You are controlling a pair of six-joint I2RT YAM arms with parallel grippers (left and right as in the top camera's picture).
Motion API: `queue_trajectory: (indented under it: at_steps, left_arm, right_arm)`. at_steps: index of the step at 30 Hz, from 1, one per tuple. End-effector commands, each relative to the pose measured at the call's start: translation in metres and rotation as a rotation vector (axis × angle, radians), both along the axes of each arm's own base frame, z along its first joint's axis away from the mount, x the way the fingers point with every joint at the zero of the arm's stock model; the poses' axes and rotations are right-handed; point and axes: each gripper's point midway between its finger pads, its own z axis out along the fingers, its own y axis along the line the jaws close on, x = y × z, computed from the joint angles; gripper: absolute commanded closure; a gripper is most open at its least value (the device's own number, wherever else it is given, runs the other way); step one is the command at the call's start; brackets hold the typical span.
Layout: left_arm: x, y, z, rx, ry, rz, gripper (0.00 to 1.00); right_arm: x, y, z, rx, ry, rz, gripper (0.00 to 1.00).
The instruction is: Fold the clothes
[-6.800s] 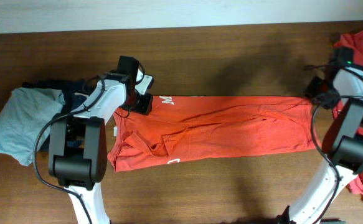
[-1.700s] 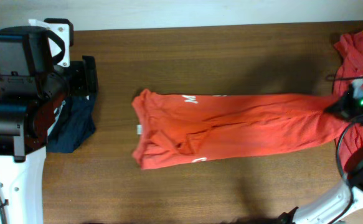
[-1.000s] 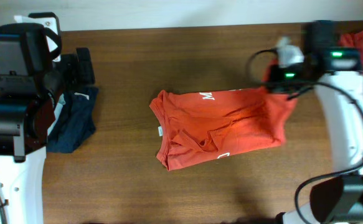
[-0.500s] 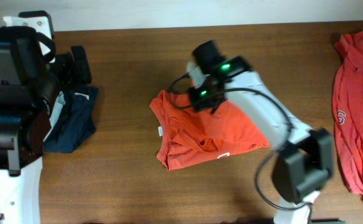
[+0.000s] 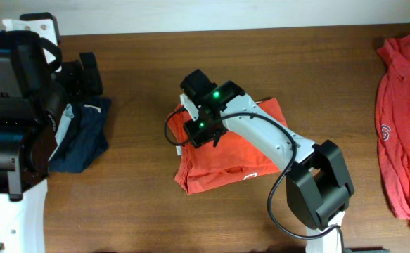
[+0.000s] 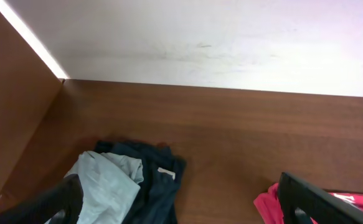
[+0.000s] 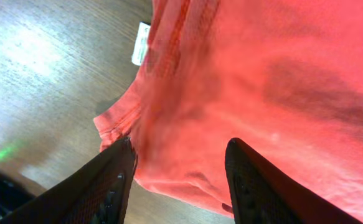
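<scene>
One orange-red T-shirt (image 5: 261,140) lies doubled over at the table's middle, with white print showing at its front edge. My right gripper (image 5: 193,132) hangs over the shirt's left edge. In the right wrist view its fingers (image 7: 116,180) stand apart, open, with the shirt's (image 7: 256,93) hem and a white label (image 7: 141,43) beneath them. A second orange-red T-shirt (image 5: 400,119) lies crumpled at the far right. My left gripper (image 5: 86,72) is raised at the far left, wide open (image 6: 181,196) and holding nothing.
A dark navy garment (image 5: 85,140) and a light-grey garment (image 6: 106,183) lie folded at the left edge under my left arm. A white wall (image 6: 218,37) borders the table's far side.
My right arm has swept left across the table with the shirt's right end, laying it over the left half. Its jaws, shut before, now stand apart. The left arm has risen and opened its gripper.
</scene>
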Motion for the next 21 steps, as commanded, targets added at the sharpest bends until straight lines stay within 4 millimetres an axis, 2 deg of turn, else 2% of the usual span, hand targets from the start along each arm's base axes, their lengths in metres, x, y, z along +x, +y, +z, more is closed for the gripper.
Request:
queue_trajectory:
  at_steps: [1, 5, 8, 11, 13, 16, 21]
  left_arm:
    - [-0.006, 0.005, 0.006, -0.002, -0.019, 0.024, 0.01]
    - [-0.006, 0.005, 0.006, -0.002, -0.018, 0.024, 0.01]
    - [-0.006, 0.005, 0.003, -0.002, -0.006, 0.022, 0.01]
    - [-0.003, 0.001, -0.007, -0.011, 0.031, 0.003, 0.01]
    - [0.001, 0.000, -0.015, -0.011, 0.060, 0.000, 0.01]
    - [0.008, 0.000, -0.031, -0.007, 0.119, 0.000, 0.01]
    - [0.027, -0.002, -0.059, -0.010, 0.202, 0.009, 0.01]
  right_arm:
    - [0.010, -0.005, 0.038, 0.057, -0.070, -0.013, 0.49]
    - [0.025, -0.039, 0.061, 0.071, -0.089, -0.139, 0.47]
    - [0.038, -0.081, 0.064, 0.063, -0.057, -0.260, 0.48]
    - [0.035, -0.098, 0.056, 0.077, 0.011, -0.266, 0.69]
    - [0.029, -0.100, 0.047, 0.070, 0.047, -0.244, 0.75]
    - [0.015, -0.093, 0.025, 0.043, 0.096, -0.219, 0.76]
    - [-0.006, -0.062, -0.020, 0.043, 0.094, -0.153, 0.78]
